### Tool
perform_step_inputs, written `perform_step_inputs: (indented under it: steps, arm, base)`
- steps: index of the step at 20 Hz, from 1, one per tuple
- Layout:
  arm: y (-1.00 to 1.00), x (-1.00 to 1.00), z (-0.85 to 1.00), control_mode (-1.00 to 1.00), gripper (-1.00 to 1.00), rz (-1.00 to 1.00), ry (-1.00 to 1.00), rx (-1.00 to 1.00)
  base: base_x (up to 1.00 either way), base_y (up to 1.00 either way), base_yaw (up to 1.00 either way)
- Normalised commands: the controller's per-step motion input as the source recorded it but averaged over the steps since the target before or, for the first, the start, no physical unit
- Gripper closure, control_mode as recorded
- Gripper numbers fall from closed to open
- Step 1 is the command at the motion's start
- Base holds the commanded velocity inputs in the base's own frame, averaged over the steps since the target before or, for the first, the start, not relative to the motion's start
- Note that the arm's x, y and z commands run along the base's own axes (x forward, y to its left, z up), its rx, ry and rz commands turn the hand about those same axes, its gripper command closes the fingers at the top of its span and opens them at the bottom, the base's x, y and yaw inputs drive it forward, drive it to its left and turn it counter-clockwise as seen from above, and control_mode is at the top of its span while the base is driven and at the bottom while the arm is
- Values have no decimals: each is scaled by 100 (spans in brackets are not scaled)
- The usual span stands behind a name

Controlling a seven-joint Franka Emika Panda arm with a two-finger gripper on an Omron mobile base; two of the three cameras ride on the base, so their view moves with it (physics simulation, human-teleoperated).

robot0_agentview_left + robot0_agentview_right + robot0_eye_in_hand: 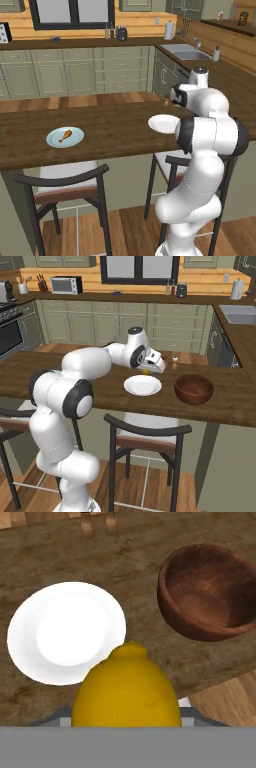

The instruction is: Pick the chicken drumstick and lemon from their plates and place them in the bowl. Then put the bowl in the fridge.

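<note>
The white robot arm's two-finger gripper (148, 370) hangs above the dark wooden counter (100, 393), just over the far edge of the flat round white plate (142, 385), and its fingers are clenched on the small yellow oval lemon (127, 687), which is lifted clear of that plate. In the hand view the lemon sits large between the fingers, with the white plate (65, 632) bare below it and the deep round reddish-brown wooden bowl (210, 592) just beside the plate, a strip of counter between them. From the right base view the bowl (194, 388) stands to the right of the white plate. Well apart to the left along the counter, the small orange-brown chicken drumstick (65, 135) lies on the flat round light blue plate (74, 140), its thin bone end pointing toward the near-left.
</note>
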Motion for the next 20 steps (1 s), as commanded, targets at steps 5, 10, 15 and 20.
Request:
perform_step_inputs:
  steps: [5, 10, 15, 20]
  arm:
    - [-67, 0, -1, -100, 100, -6, 13, 0]
    - [-70, 0, -7, -100, 100, -5, 5, 0]
    - [-57, 0, -18, -100, 100, 0, 1, 0]
    - [-20, 6, -32, -100, 100, 0, 1, 0]
  base:
    - [0, 0, 0]
    - [0, 0, 0]
    - [0, 0, 0]
    - [0, 0, 0]
